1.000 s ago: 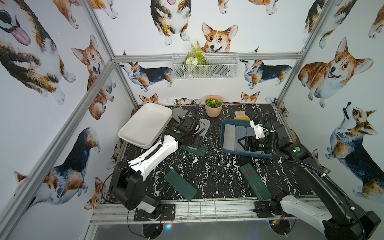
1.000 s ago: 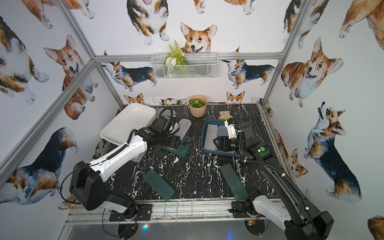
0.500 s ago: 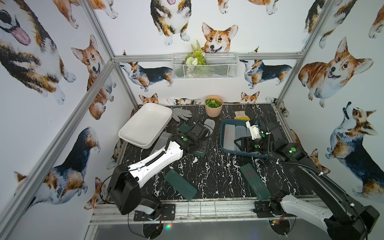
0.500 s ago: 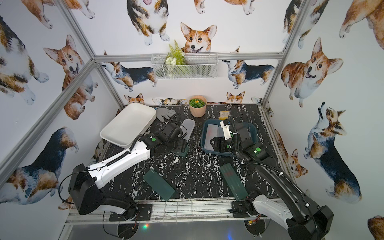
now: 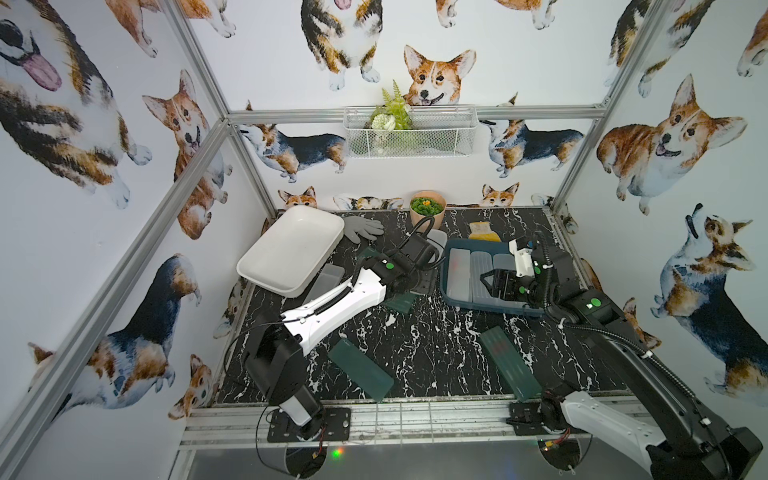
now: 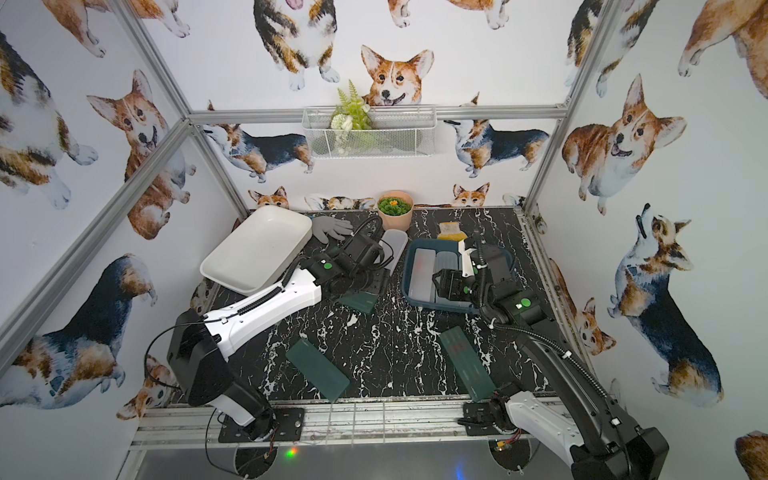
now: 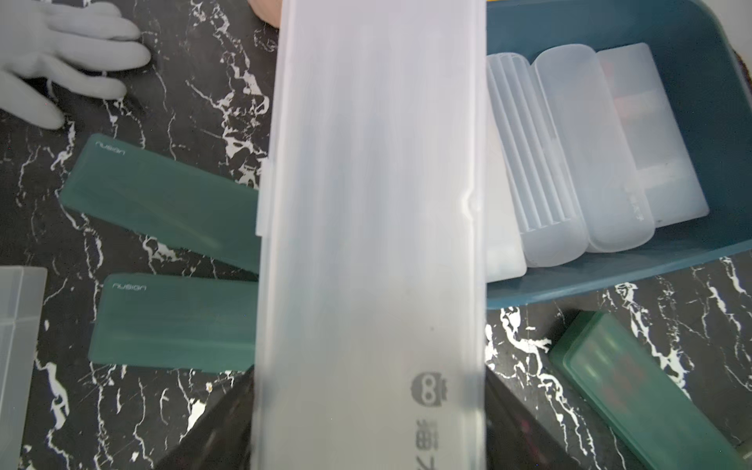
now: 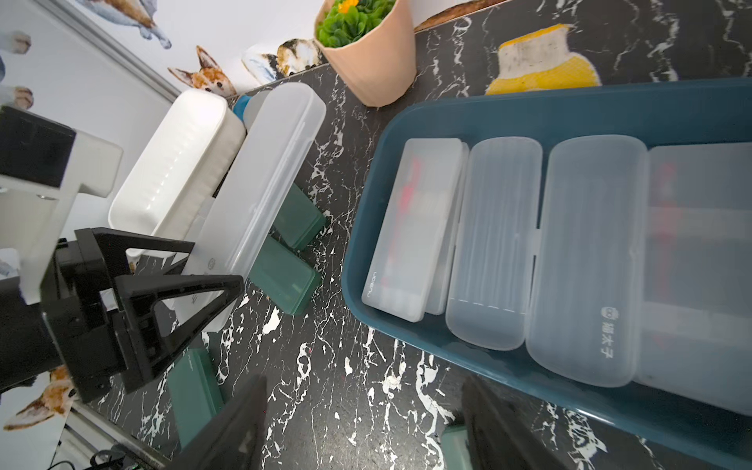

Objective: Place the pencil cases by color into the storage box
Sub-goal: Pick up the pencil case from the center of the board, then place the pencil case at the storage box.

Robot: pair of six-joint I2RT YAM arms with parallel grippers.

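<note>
Your left hand (image 8: 215, 262) grips a clear case (image 7: 372, 203), likely bound for the teal box (image 7: 610, 278) at 3 o'clock; right hand (image 8: 366, 431) hangs open.

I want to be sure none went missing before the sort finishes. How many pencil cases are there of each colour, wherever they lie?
Dark green pencil cases: 4
Frosted clear pencil cases: 6, four of them in the teal tub
Total: 10
</note>
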